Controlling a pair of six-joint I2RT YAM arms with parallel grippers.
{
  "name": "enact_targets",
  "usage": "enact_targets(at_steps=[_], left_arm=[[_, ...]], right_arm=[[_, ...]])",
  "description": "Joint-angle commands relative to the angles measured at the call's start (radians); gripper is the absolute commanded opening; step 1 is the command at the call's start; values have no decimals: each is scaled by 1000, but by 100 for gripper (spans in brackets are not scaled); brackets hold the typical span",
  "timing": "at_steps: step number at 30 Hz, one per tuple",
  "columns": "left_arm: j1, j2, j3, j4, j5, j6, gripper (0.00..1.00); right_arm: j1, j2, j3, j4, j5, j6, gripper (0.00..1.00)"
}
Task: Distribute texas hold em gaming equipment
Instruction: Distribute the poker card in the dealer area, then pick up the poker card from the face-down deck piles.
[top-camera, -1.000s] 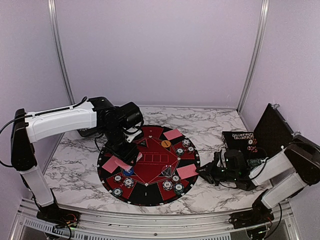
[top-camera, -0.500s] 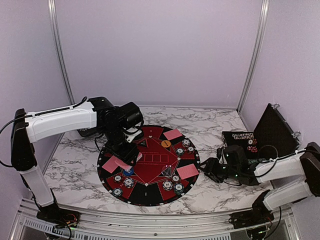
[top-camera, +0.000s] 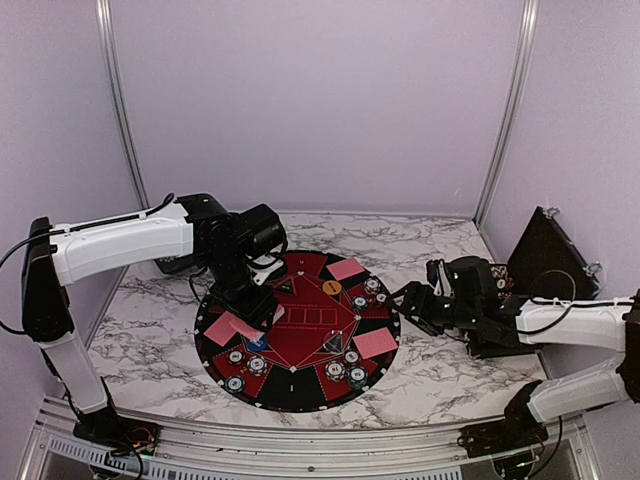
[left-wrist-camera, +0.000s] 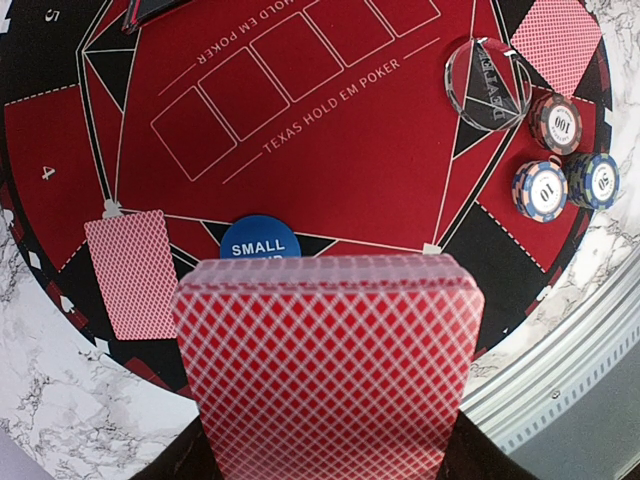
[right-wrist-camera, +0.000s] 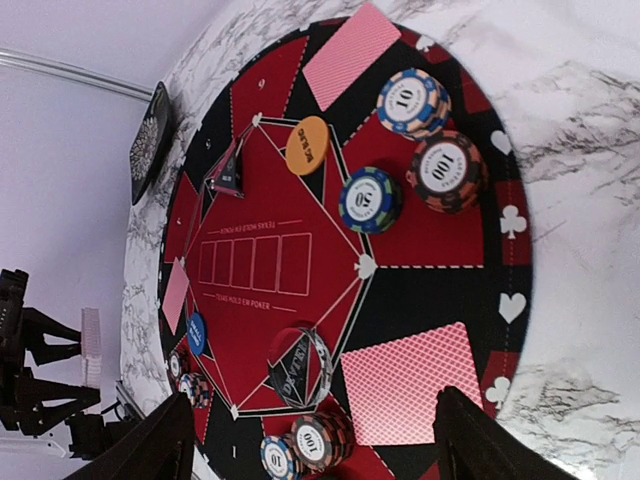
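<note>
While the left hand (top-camera: 258, 303) clenches the deck (left-wrist-camera: 330, 370), dealing is the step in hand.
The deck hangs over the left side of the mat (top-camera: 305, 340), near the blue marker (left-wrist-camera: 259, 238). Single cards (top-camera: 228, 327) lie at three seats, with chips (top-camera: 358, 375) beside them. The right hand (top-camera: 410, 303) hovers released and empty at the mat's right rim. The next move likely calls for pinching off one top card cleanly.

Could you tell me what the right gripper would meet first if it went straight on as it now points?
Probably the clear dealer button on the mat: it lies between the right gripper's open jaws in the wrist view. The red-backed card beside it is possible; depth is unclear.
</note>
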Motion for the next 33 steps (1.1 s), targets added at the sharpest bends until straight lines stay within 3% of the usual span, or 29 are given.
enact_targets(at_steps=[1, 16, 33], left_arm=[[-2, -21, 0, -22, -5, 5, 53], [-5, -31, -5, -22, 7, -1, 53], [-5, -39, -5, -21, 9, -5, 53]], right_arm=[[6, 32, 83, 16, -102, -48, 80], [63, 340, 287, 254, -376, 25, 78], [220, 665, 584, 317, -512, 69, 68]])
